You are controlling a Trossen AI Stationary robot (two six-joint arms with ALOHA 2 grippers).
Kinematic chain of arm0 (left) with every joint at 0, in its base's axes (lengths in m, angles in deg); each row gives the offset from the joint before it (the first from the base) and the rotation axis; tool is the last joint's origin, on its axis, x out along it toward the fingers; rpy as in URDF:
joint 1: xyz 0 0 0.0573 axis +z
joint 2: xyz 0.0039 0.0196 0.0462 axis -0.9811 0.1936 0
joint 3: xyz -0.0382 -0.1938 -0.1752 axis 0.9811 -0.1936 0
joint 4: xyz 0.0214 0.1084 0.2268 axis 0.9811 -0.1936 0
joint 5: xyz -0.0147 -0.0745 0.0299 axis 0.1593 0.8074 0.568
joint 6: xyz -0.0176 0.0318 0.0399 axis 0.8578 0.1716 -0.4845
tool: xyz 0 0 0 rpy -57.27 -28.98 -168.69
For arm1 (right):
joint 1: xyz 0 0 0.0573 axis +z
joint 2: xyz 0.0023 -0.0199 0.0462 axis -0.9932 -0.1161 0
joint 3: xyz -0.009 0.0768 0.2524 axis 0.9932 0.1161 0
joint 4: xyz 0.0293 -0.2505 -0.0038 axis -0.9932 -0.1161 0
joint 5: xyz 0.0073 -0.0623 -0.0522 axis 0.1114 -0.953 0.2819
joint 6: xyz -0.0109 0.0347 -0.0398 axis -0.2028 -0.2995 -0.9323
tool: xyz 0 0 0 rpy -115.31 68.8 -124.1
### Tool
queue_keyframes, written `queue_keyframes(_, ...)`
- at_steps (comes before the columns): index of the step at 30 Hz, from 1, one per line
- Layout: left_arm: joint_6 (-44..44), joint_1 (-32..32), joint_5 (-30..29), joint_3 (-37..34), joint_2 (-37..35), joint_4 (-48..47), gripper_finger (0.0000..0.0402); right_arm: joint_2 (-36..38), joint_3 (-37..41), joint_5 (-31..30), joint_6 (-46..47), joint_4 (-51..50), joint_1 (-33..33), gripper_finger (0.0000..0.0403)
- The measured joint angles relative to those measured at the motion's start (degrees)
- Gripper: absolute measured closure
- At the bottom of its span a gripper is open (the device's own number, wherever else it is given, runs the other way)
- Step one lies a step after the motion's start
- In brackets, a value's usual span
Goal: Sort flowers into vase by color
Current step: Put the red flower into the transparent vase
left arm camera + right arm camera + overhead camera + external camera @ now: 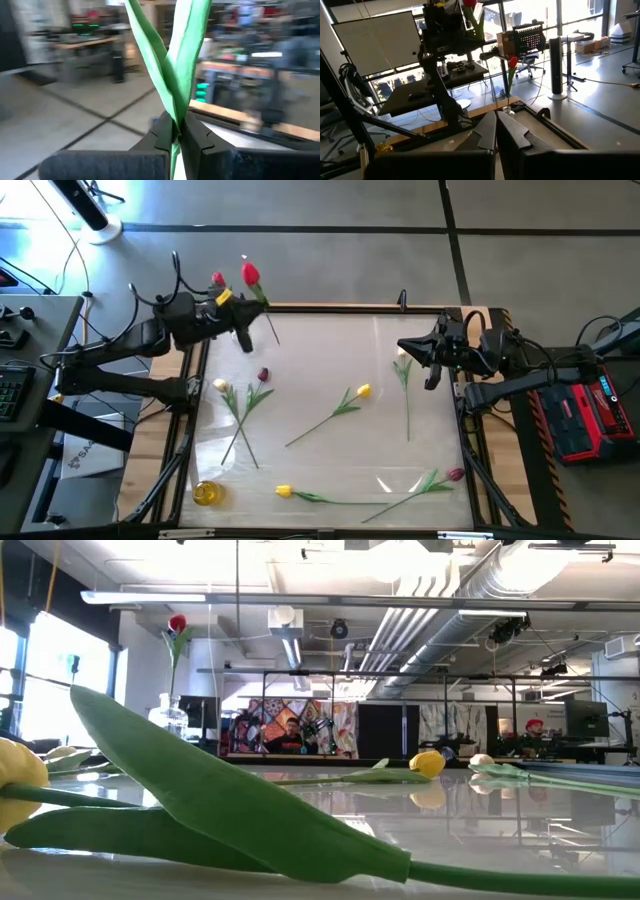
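Holding a red tulip point(250, 275) by its stem, your left gripper point(243, 308) is clenched at the table's far left corner, the bloom raised beside another red flower point(218, 280) that stands in a vase point(172, 716) there. Your right gripper point(432, 370) waits at the right edge, fingers pressed together on nothing.

These tulips look light and limp — thin stems that will flex and droop, so you should pinch low on the stem, clear of the soft leaves, never on the head.

Counted on the table: two yellow point(363, 390) point(284, 491), two cream-white point(221, 385) point(402, 353), two maroon point(263, 374) point(456, 474) — six lying loose, well apart from one another except the left pair and the near pair, whose stems meet or cross. A small yellow object point(205, 493) sits near the left corner; I cannot tell what it is.
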Motion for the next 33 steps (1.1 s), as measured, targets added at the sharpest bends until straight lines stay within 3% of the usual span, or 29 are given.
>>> queue_keyframes(6,0.03,-0.08,-12.51,0.00,-3.25,-2.55,0.0397,0.00,0.00,0.00,0.00,0.00,0.00,0.0402)
queue_keyframes(11,-1.18,-0.03,-25.88,-0.01,-7.88,-9.31,0.0397,0.00,0.00,0.00,0.00,0.00,0.00,0.0402)
queue_keyframes(14,-2.38,0.03,-30.60,0.01,-9.38,-13.74,0.0397,0.00,0.00,-0.02,0.00,0.00,0.00,0.0402)
queue_keyframes(20,0.70,3.02,-29.28,-1.87,-11.20,-17.29,0.0397,0.00,0.00,-0.02,-0.01,-0.01,0.00,0.0402)
queue_keyframes(27,0.46,8.98,-20.64,-8.45,-13.78,-10.25,0.0397,-0.01,0.00,-0.02,-0.02,-0.02,-0.01,0.0402)
queue_keyframes(33,1.72,13.41,-14.79,-10.09,-13.06,-8.78,0.0397,0.00,-0.01,-0.02,-0.02,-0.01,0.00,0.0402)
